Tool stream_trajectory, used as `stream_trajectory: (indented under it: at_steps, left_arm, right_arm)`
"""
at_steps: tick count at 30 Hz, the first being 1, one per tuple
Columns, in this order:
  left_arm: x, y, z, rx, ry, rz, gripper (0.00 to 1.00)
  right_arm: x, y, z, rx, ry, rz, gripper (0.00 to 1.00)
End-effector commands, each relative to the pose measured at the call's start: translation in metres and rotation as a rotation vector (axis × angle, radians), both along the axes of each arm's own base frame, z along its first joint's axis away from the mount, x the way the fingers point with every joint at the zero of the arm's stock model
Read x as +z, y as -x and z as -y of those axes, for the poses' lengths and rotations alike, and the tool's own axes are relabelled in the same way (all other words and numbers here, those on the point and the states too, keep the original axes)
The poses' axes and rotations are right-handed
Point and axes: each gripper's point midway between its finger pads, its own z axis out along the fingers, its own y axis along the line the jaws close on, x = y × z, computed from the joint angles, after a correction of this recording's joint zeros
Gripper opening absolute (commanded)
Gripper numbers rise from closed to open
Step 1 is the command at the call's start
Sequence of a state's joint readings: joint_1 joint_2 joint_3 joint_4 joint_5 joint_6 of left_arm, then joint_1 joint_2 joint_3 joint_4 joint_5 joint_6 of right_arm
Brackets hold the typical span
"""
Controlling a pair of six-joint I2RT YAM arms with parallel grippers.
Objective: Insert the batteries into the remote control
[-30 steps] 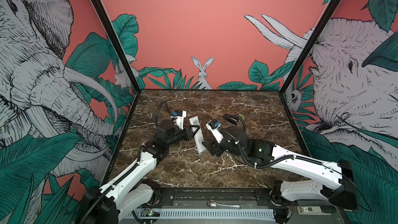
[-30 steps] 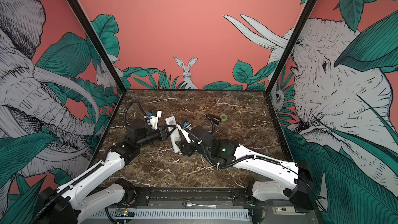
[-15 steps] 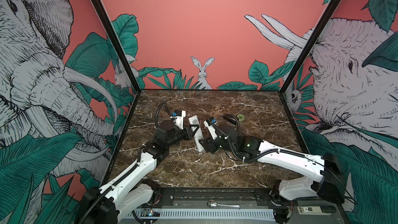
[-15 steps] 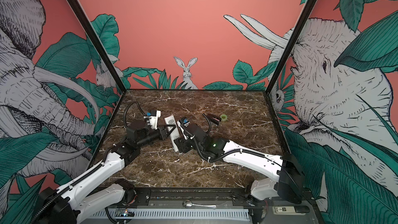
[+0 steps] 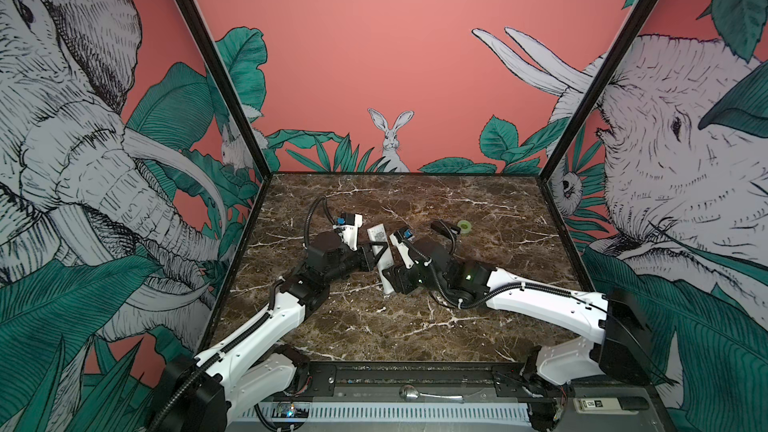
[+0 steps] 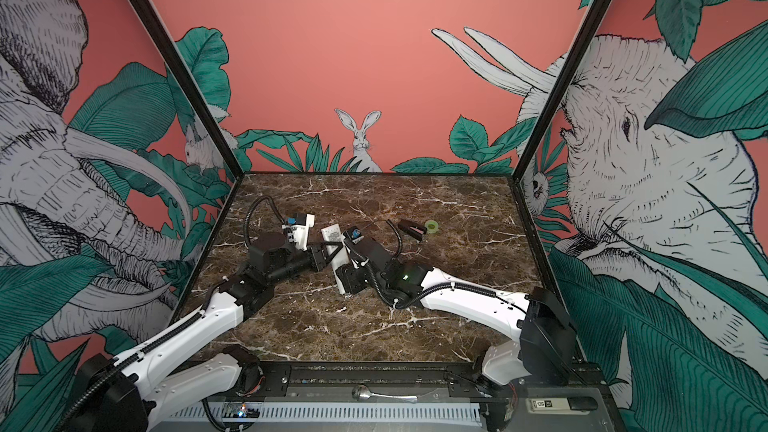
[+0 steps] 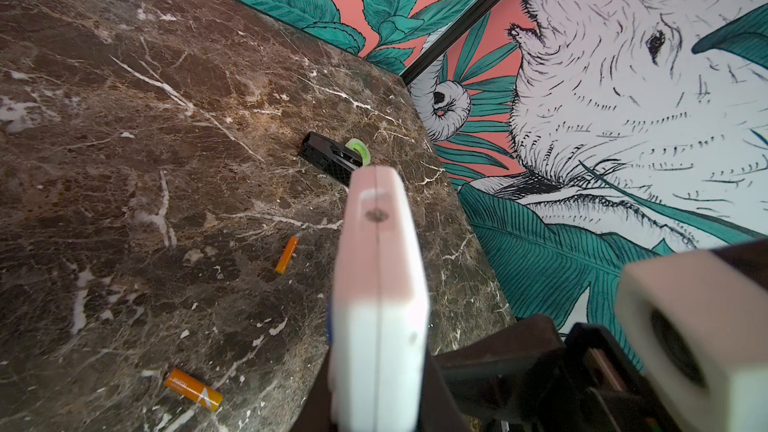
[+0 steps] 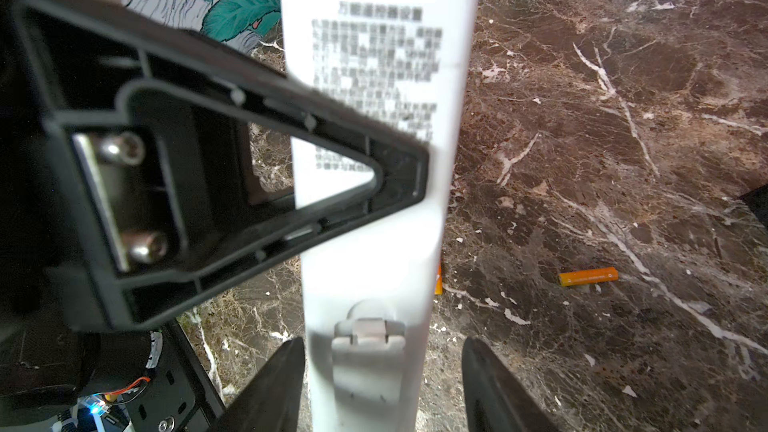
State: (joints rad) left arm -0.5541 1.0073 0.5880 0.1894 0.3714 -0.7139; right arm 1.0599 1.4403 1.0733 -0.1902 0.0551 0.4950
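High stereo pair, seemingly close wrist-cams

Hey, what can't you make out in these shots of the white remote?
Printed label on the long white plastic remote: blurred in the right wrist view.
One small orange cylinder battery: mostly behind the remote there.
Remote's button face: turned away in every view.
Black stapler-like object: its end hidden by the remote in the left wrist view.

Battery (image 7: 193,389) reads "HUATAI"; remote (image 8: 374,222) print blurred.

Soft even light; the remote control (image 7: 378,305) blurs near both wrist cameras.
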Motion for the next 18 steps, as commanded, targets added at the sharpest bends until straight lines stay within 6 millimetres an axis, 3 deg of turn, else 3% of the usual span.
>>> stream_trajectory:
  at_steps: [1, 4, 18]
  left_arm:
    - [0.0065, -0.0009, 0.0008, 0.004, 0.015, 0.039, 0.00]
    - [0.0052, -0.0004, 0.0009, 0.003, 0.013, 0.037, 0.00]
    - [0.0037, 0.0008, 0.0025, -0.002, 0.009, 0.039, 0.00]
  right_arm:
    - [0.0087, -0.0045, -0.0067, -0.007, -0.045, 0.009, 0.58]
    - [0.0082, -0.0043, -0.0073, -0.005, -0.046, 0.007, 0.52]
    - [0.0056, -0.0044, -0.0093, -0.001, -0.048, 0.002, 0.46]
